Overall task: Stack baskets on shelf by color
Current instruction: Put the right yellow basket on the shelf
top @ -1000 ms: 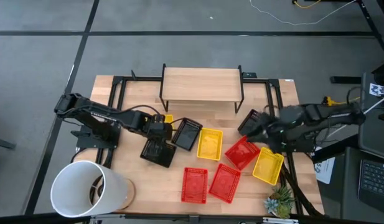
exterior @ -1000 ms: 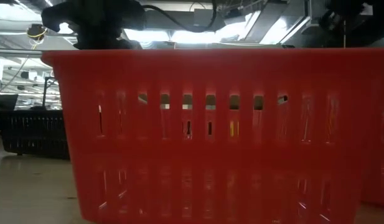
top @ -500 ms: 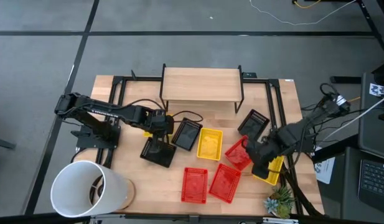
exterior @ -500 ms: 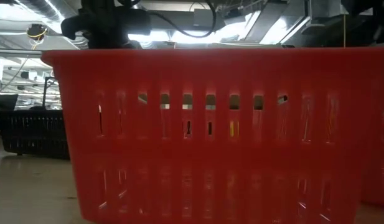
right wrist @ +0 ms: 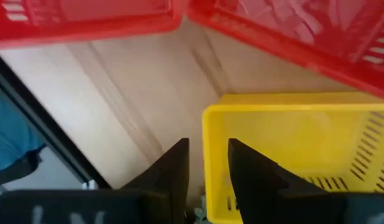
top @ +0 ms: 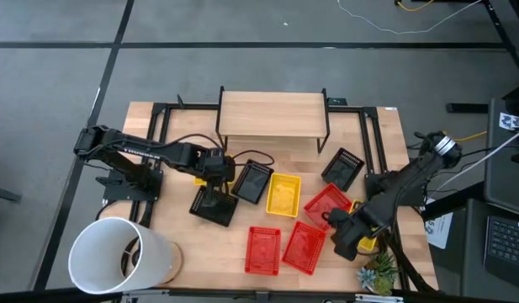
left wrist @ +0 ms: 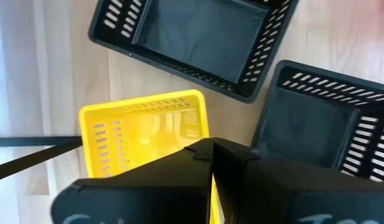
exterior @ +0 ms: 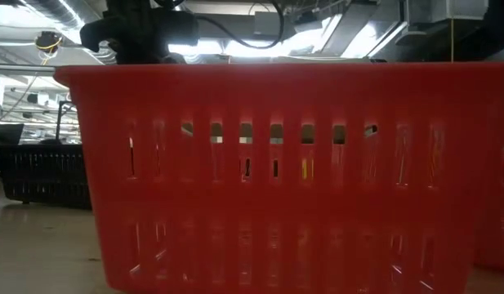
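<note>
My left gripper hangs over a yellow basket left of centre, shut and empty. Two black baskets lie beside it. My right gripper is open near the table's right near corner. Its fingers are still above the end wall of another yellow basket. A third yellow basket, three red baskets and another black one rest flat on the table. The shelf stands at the far side with nothing on it. My left gripper hovers over the yellow basket with its two shut fingers empty, coming from above and pointing down. A thin yellow strip shows between the fingers. The basket's bottom sits on the table. My right gripper hovers above the other yellow basket's wall.
A large white bucket lies at the near left corner and a small plant at the near right corner. A red basket fills the low view. Black frame rails run beside the shelf.
My right arm has swung from beside the far-right black basket toward the near edge and come down over the yellow basket at the right. My left gripper has shifted a little toward the right and then stayed still. No basket has moved.
</note>
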`<state>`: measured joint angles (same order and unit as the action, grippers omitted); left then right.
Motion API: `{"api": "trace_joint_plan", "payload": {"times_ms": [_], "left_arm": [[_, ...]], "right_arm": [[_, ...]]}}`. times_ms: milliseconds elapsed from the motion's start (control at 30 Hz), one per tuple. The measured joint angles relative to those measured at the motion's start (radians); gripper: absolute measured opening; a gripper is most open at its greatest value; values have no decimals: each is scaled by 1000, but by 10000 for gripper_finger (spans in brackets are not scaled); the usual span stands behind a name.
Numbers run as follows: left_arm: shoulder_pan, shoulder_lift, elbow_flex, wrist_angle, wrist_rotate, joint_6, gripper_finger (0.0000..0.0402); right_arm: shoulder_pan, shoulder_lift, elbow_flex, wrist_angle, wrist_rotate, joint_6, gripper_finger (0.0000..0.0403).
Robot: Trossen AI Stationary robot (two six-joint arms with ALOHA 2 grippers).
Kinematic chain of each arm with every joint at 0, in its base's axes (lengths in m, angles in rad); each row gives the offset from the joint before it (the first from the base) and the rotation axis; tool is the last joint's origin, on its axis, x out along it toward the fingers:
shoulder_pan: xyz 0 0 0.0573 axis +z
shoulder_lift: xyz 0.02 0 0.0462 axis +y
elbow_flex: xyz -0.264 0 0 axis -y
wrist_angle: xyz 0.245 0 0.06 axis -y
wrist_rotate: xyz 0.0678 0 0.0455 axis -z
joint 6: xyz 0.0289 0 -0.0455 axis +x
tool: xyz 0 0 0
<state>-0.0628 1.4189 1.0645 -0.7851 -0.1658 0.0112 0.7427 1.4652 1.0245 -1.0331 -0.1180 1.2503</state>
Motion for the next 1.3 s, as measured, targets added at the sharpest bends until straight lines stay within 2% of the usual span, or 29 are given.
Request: {"api": "trace_joint_plan", "payload": {"times_ms": [500,600,733,833,1000,1167,1233,1300], "left_arm": [[1,0,0,38,-1,0,0],[1,0,0,38,-1,0,0],[1,0,0,38,-1,0,0],[1,0,0,38,-1,0,0],[1,0,0,38,-1,0,0],[1,0,0,38,27,63,0],[-3,0,0,38,39,108,0],[-3,0,0,33,52,147,0]], "right_arm": [[73,264,0,1,-8,74,109],[73,311,0,2,16,136,83],[73,334,1,6,-40,162,12],[73,332,35,-9,-101,167,5],[73,316,189,-154,-103,171,2],[73,315,412,-428,-5,209,1],[73,314,496,-528,82,215,1],[68,309,557,-540,210,206,1]]}}
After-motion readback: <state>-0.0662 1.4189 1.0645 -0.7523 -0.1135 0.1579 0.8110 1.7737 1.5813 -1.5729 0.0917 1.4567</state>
